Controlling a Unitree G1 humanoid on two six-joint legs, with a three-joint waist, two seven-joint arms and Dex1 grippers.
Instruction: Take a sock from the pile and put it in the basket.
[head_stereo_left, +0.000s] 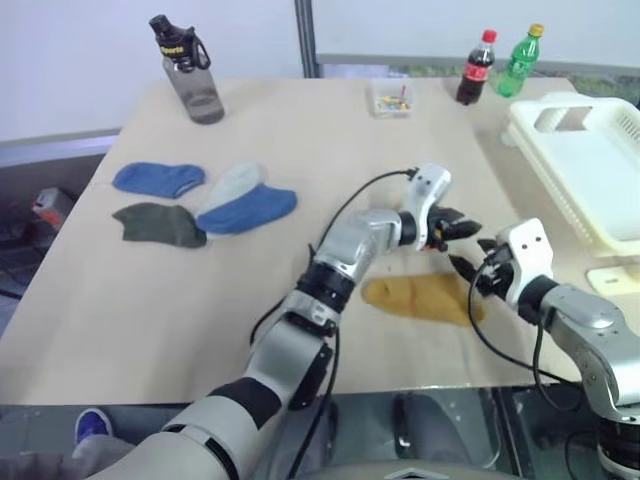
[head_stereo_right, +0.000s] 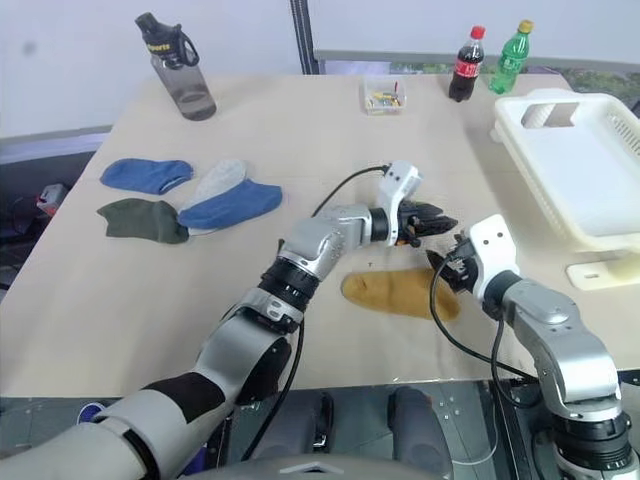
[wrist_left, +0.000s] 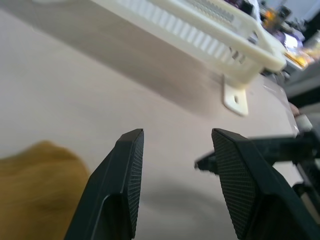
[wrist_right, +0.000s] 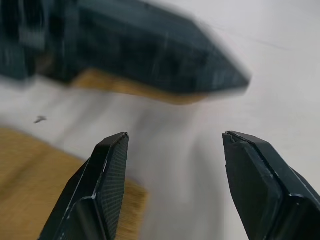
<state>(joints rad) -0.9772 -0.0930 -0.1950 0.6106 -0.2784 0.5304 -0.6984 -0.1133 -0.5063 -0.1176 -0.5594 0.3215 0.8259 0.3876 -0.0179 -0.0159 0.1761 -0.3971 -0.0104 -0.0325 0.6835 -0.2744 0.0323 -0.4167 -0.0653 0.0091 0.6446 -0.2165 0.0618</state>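
A mustard sock lies flat on the table, apart from the pile. The pile at the left holds a blue sock, a dark grey-green one, a pale grey one and a second blue one. My left gripper reaches across behind the mustard sock, open and empty. Close beside it, my right gripper hovers over the sock's right end, also open with nothing between its fingers. The cream-white basket stands at the table's right.
At the back of the table stand a grey water bottle, a small clear box, a cola bottle and a green bottle. A small cream tab lies in front of the basket.
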